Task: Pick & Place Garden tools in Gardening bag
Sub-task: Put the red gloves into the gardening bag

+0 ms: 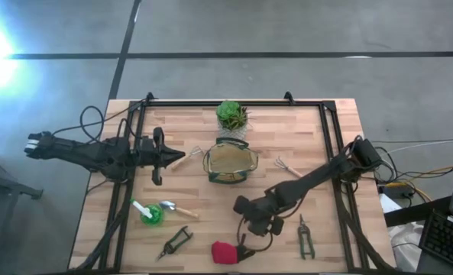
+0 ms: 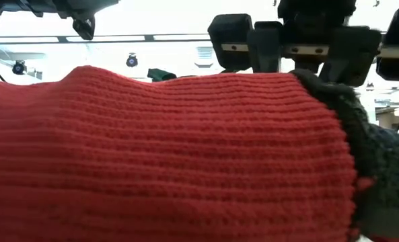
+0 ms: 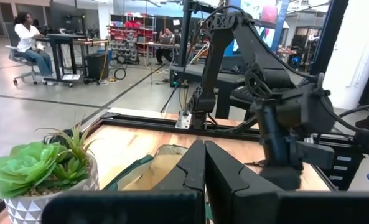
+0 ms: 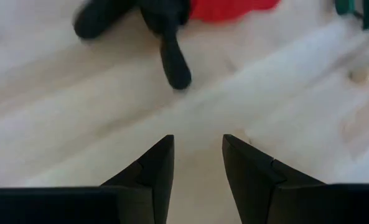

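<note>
The tan gardening bag stands open mid-table. Around it lie the garden tools: a rake fork left of it, another fork right of it, a green-and-white tool, a trowel, two green-handled pruners, and a red-and-black knit glove at the near edge. My right gripper hangs open just beyond the glove's black fingers, pointing down at bare wood and touching nothing. My left gripper is shut and level, left of the bag.
A green plant in a white pot stands behind the bag at the far edge. A black frame runs round the tabletop. In the low view the glove's red knit fills nearly the whole picture. People sit in the room beyond.
</note>
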